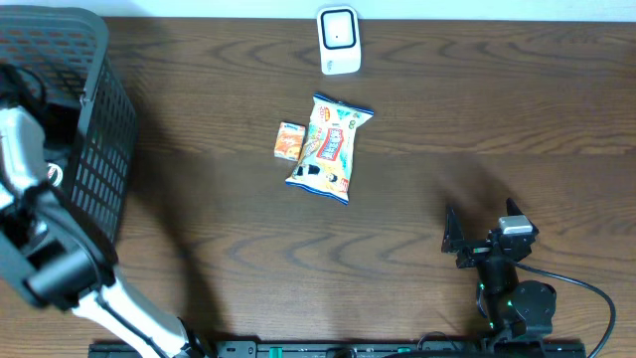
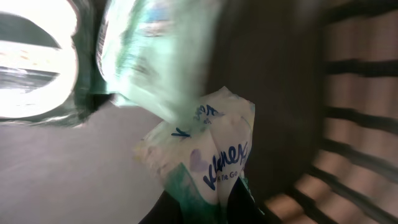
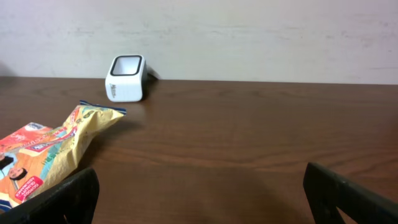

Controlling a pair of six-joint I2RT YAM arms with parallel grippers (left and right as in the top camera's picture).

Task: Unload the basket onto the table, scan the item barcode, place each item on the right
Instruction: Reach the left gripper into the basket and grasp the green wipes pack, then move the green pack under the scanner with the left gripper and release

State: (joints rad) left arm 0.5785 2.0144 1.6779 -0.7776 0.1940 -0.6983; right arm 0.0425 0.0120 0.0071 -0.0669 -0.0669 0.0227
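In the left wrist view my left gripper (image 2: 208, 208) is shut on a white and green Kleenex tissue pack (image 2: 211, 149), its dark fingers pinching the pack's lower end inside the basket (image 1: 94, 129). Overhead, the left arm reaches into that basket and its gripper is hidden there. The white barcode scanner (image 1: 338, 40) stands at the table's far edge and also shows in the right wrist view, scanner (image 3: 126, 78). My right gripper (image 1: 480, 231) rests low over the near right of the table, open and empty, with its fingers (image 3: 62, 199) wide apart.
A yellow snack bag (image 1: 330, 147) and a small orange box (image 1: 289, 140) lie mid-table in front of the scanner. Inside the basket, a blurred green-white pack (image 2: 149, 62) and a shiny white item (image 2: 31, 56) crowd the tissue pack; the slatted basket wall (image 2: 354, 93) is close on the right.
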